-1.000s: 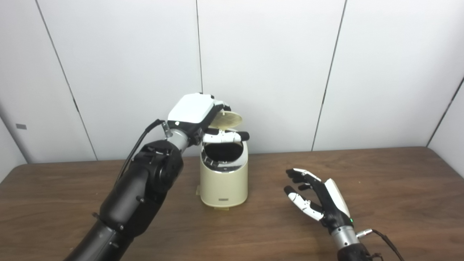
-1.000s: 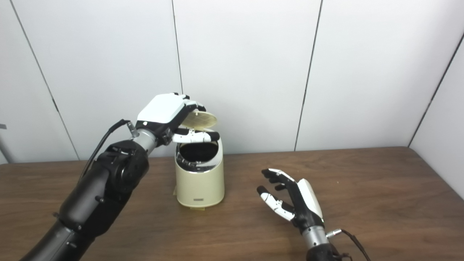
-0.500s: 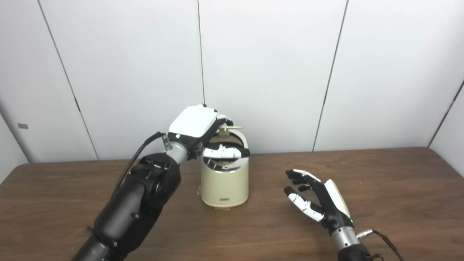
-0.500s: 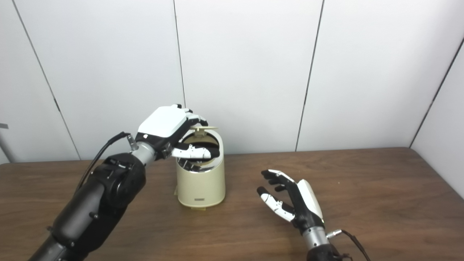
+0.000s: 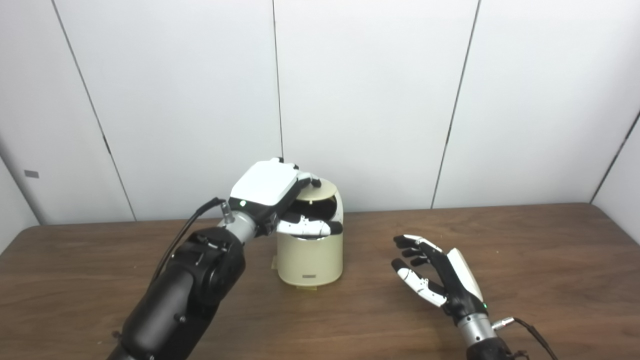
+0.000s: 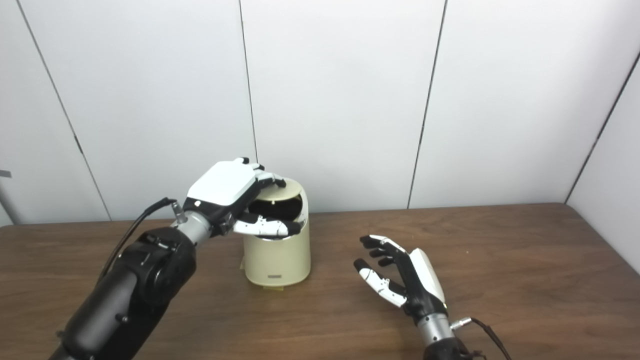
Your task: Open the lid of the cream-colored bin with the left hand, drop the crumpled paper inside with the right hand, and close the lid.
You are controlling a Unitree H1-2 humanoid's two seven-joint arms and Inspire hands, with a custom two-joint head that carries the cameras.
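Observation:
The cream-colored bin (image 5: 310, 260) stands upright on the table, left of centre. Its round lid (image 5: 325, 191) is tilted low over the opening, with a dark gap still showing under it. My left hand (image 5: 270, 192) is over the bin top, fingers curled on the lid's top and thumb stretched across the front of the rim. My right hand (image 5: 440, 280) hovers to the right of the bin, apart from it, open with its palm toward the bin and nothing in it. No crumpled paper shows in either view.
The brown wooden table (image 5: 540, 245) runs back to a white panelled wall close behind the bin. A black cable (image 5: 530, 327) trails from my right wrist near the bottom edge.
My left hand has come down with the lid, from raised well above the bin to nearly on the rim. The right hand has hardly moved.

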